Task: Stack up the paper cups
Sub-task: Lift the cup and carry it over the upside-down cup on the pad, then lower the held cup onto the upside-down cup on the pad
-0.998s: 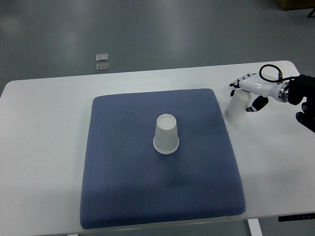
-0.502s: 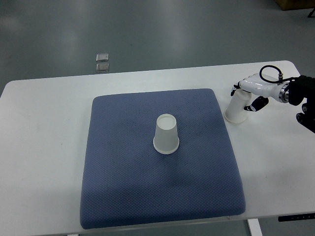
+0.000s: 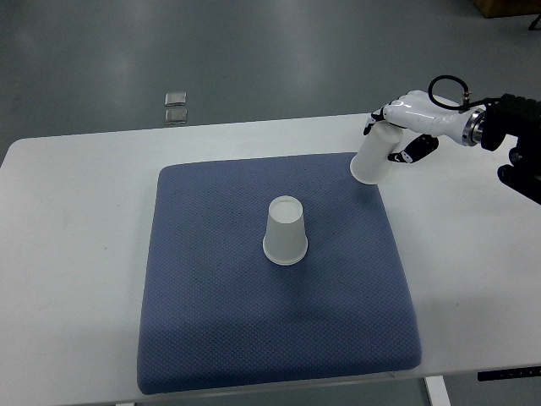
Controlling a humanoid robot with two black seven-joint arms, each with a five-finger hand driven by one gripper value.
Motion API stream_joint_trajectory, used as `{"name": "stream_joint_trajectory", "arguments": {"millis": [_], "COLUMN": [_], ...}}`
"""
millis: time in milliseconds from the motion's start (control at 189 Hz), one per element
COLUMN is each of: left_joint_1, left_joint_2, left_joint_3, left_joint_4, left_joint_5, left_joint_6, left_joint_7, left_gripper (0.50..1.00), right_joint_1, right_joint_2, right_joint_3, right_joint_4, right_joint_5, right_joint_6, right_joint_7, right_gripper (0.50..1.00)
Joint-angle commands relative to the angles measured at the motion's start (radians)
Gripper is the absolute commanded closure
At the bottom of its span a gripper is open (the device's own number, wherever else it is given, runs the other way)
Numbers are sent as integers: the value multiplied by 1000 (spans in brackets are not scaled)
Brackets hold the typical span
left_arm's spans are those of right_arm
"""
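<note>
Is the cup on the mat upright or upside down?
Upside down. The cup on the mat shows its closed, narrower base on top, with the wider rim down on the fabric.

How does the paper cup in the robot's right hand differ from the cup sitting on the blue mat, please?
The held cup is gripped by the right hand and tilted over the mat's far right corner; the mat cup stands free near the middle of the blue mat. The held cup's wide mouth points down and left, while the mat cup rests upside down, mouth flat on the mat. Both are plain white paper cups.
</note>
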Motion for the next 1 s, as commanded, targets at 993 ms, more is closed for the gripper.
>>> {"name": "stream_joint_trajectory", "arguments": {"millis": [993], "left_joint_1": [0], "left_joint_2": [0], "left_joint_3": [0], "left_joint_4": [0], "left_joint_5": [0], "left_joint_6": [0], "left_joint_7": [0], "left_gripper": [500], "right_joint_1": [127], "right_joint_2": [-51], "right_joint_3": [118], "right_joint_4": [398], "right_joint_5": [82], "right_joint_6": [330], "right_joint_7": [14], "right_gripper": [1000]}}
